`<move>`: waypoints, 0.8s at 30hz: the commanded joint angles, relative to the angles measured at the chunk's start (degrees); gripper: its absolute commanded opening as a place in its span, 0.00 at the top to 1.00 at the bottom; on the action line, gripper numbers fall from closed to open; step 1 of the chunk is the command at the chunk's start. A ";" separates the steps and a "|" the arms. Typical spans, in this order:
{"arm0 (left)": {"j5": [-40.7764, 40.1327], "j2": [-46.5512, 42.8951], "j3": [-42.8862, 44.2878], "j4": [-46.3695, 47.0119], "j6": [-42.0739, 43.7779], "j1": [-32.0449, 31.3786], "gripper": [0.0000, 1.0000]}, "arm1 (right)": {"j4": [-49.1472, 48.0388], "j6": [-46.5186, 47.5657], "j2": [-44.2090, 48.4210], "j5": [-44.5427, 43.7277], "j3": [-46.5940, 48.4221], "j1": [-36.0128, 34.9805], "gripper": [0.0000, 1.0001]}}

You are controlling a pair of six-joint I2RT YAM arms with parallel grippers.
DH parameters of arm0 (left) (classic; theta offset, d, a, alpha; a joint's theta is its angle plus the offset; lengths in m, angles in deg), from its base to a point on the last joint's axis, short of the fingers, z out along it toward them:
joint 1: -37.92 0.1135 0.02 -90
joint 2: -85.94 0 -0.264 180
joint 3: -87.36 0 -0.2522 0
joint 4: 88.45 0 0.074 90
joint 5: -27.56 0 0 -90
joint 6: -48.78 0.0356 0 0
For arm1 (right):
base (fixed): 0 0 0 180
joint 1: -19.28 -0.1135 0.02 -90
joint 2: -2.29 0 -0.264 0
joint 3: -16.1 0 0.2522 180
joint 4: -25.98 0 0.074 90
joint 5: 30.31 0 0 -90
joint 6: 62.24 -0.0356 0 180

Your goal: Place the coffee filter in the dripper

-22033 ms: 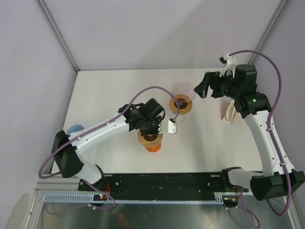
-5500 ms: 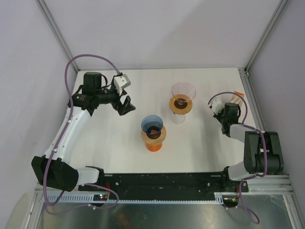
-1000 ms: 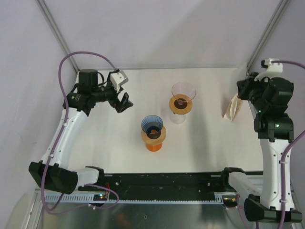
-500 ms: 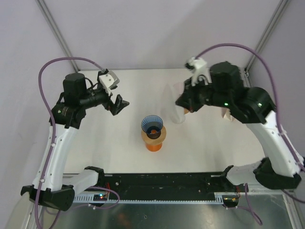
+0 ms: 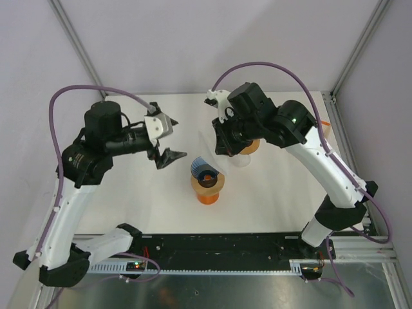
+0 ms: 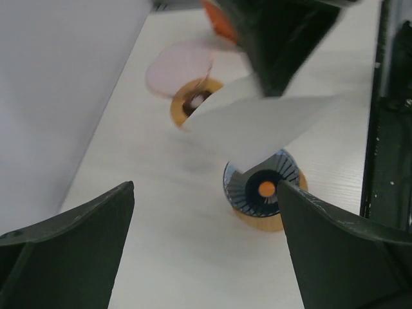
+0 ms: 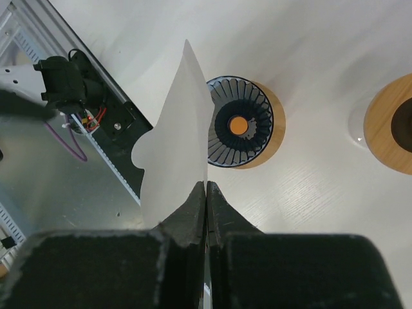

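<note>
The coffee filter [image 7: 174,141], a flat white paper, is pinched at its edge between the pressed-together fingers of the right gripper [image 7: 206,188]. It hangs in the air close above the blue dripper [image 5: 206,172], whose ribbed bowl shows down to its orange centre. A pink dripper [image 6: 180,67] stands behind on the table [image 5: 277,193]. The left gripper [image 5: 168,156], jaws spread wide, hovers beside, aimed at the blue dripper.

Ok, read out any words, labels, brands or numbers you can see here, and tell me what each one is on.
No readable text anywhere.
The filter, the blue dripper and the pink dripper are all plain, with no print on them.
The circuit board on the front rail is too small to tell whether it carries any marking.
</note>
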 commanded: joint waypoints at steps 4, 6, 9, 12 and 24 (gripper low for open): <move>2.94 4.85 12.90 -15.84 22.88 -14.00 0.01 | 3.14 0.98 -2.20 4.39 2.71 0.35 1.00; 0.06 6.44 16.32 -19.85 28.38 -18.22 0.00 | 3.59 1.30 -2.79 5.04 2.66 0.27 1.00; -6.99 6.90 17.24 -21.25 35.74 -26.07 0.00 | 3.84 1.80 -3.00 5.20 2.17 0.32 1.00; -14.22 8.73 17.02 -21.45 39.86 -32.29 0.00 | 3.58 2.15 -3.01 5.71 2.13 0.32 1.00; -20.56 11.31 13.69 -21.48 43.89 -35.25 0.04 | 3.77 4.27 -2.25 7.08 1.09 -0.01 1.00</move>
